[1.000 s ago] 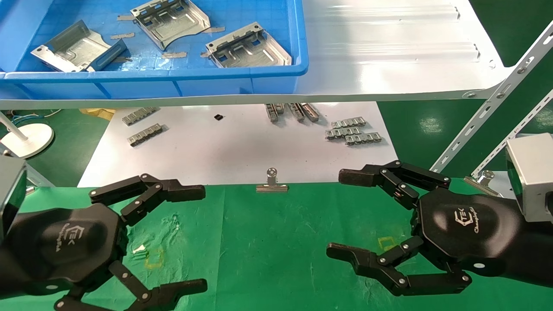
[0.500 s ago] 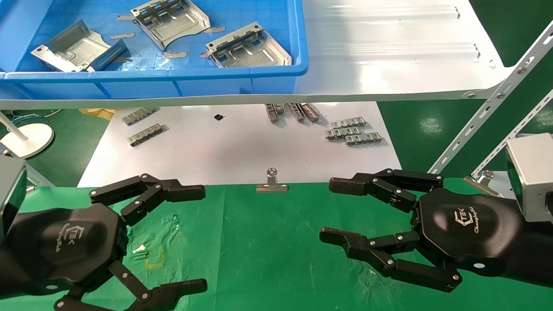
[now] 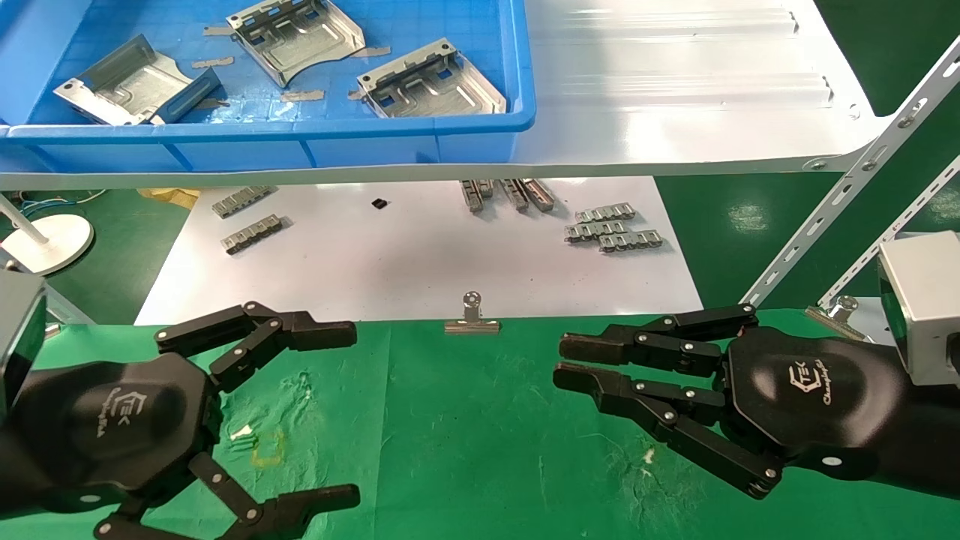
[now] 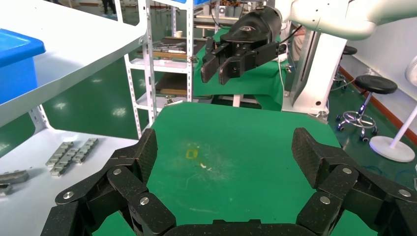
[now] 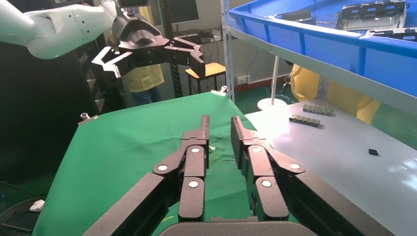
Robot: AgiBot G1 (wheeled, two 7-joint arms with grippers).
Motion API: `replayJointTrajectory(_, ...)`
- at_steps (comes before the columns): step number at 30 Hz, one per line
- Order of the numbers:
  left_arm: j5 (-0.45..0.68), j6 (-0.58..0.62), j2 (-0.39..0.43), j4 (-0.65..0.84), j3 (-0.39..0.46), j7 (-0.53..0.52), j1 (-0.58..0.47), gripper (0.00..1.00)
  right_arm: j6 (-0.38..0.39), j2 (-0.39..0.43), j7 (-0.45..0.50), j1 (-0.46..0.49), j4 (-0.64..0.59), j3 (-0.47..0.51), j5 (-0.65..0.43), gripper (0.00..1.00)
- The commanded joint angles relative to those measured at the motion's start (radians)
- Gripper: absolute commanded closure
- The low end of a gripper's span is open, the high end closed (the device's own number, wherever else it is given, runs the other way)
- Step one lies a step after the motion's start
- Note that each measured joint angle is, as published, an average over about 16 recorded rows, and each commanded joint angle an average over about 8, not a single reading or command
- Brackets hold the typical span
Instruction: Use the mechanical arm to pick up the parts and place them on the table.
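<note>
Three silvery stamped parts lie in a blue bin [image 3: 300,142] on the white shelf: one on the left [image 3: 131,82], one in the middle [image 3: 296,37] and one on the right [image 3: 427,82]. My left gripper [image 3: 352,414] hovers high over the green table [image 3: 480,420] at the front left, open and empty; its wrist view [image 4: 226,152] shows only cloth between the fingers. My right gripper [image 3: 561,361] hovers at the front right, its fingers drawn together with a narrow gap and nothing between them, as the right wrist view [image 5: 220,123] shows. Both grippers are far from the parts.
A white board [image 3: 420,255] lies beyond the cloth under the glossy shelf [image 3: 675,90], with grey link strips [image 3: 611,229] on it. A binder clip [image 3: 471,319] holds the cloth's far edge. Slanted shelf struts [image 3: 847,180] stand at the right. A yellow square mark [image 3: 268,450] is near my left gripper.
My right gripper's fingers have closed from wide open to nearly together, on nothing. The left gripper and the parts have not moved.
</note>
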Motion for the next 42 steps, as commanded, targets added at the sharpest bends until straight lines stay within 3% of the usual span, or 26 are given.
replayJointTrajectory(1,0.000,0.000,0.000,0.000,0.000,0.000,0.000,0.00,0.000,0.000,0.000,0.000,0.000,0.000,0.000,1.00)
replayJointTrajectory(9,0.003,0.002,-0.006,-0.005,-0.004,-0.005,-0.026,0.00,0.000,0.000,0.000,0.000,0.000,0.000,0.000,1.00)
replayJointTrajectory(16,0.100,-0.007,0.008,0.057,0.003,-0.013,-0.255,0.00,0.000,0.000,0.000,0.000,0.000,0.000,0.000,1.00)
replayJointTrajectory(25,0.407,-0.116,0.193,0.466,0.108,0.061,-0.676,0.00,0.000,0.000,0.000,0.000,0.000,0.000,0.000,1.00)
replayJointTrajectory(33,0.669,-0.429,0.403,0.898,0.210,0.137,-0.941,0.00,0.000,0.000,0.000,0.000,0.000,0.000,0.000,1.00)
replayJointTrajectory(34,0.691,-0.469,0.426,0.940,0.219,0.140,-0.960,0.06,0.000,0.000,0.000,0.000,0.000,0.000,0.000,0.98)
replayJointTrajectory(35,0.711,-0.506,0.449,0.980,0.229,0.141,-0.977,0.19,0.000,0.000,0.000,0.000,0.000,0.000,0.000,0.93)
replayJointTrajectory(41,0.795,-0.621,0.543,1.156,0.278,0.125,-1.045,0.94,0.000,0.000,0.000,0.000,0.000,0.000,0.000,0.20)
replayJointTrajectory(42,0.803,-0.629,0.552,1.176,0.283,0.120,-1.053,1.00,0.000,0.000,0.000,0.000,0.000,0.000,0.000,0.09)
